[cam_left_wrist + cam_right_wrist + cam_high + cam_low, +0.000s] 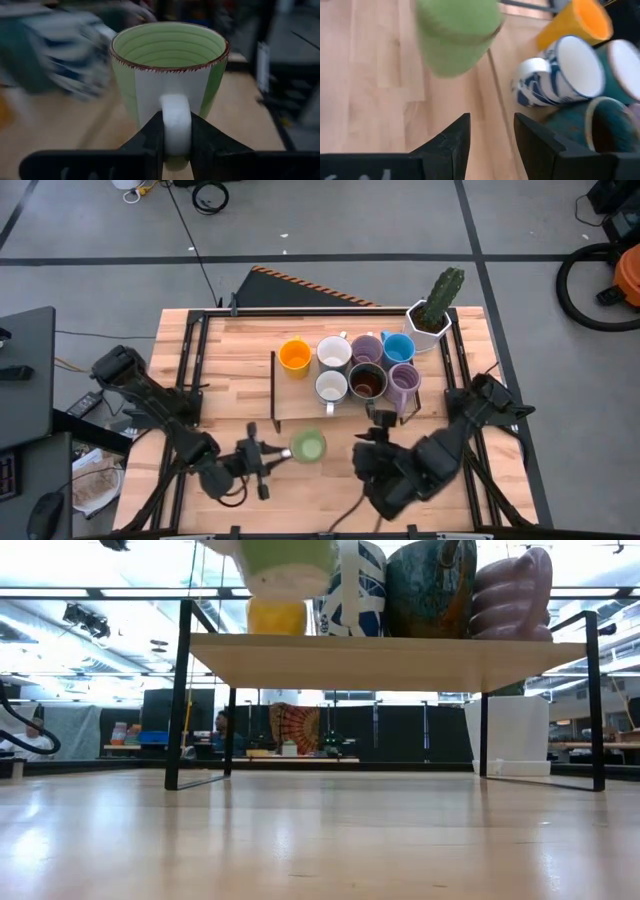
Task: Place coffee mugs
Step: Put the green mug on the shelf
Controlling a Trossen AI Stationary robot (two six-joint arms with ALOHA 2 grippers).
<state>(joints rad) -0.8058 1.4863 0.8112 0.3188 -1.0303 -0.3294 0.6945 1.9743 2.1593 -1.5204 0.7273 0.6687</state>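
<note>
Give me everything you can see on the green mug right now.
The green mug looks ceramic: pale green ribbed inside, a speckled brown rim, green outer wall with a white panel and a white handle. It is upright, mouth up, empty as far as shows. The left tool is shut on its handle, holding it in front of the shelf that carries the other mugs; the low view shows it lifted above shelf height. Nothing else touches it.

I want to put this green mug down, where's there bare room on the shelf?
The left gripper holds the green mug by its handle. The shelf is bare left of the white mug, below the orange mug. Its right side is crowded.
</note>
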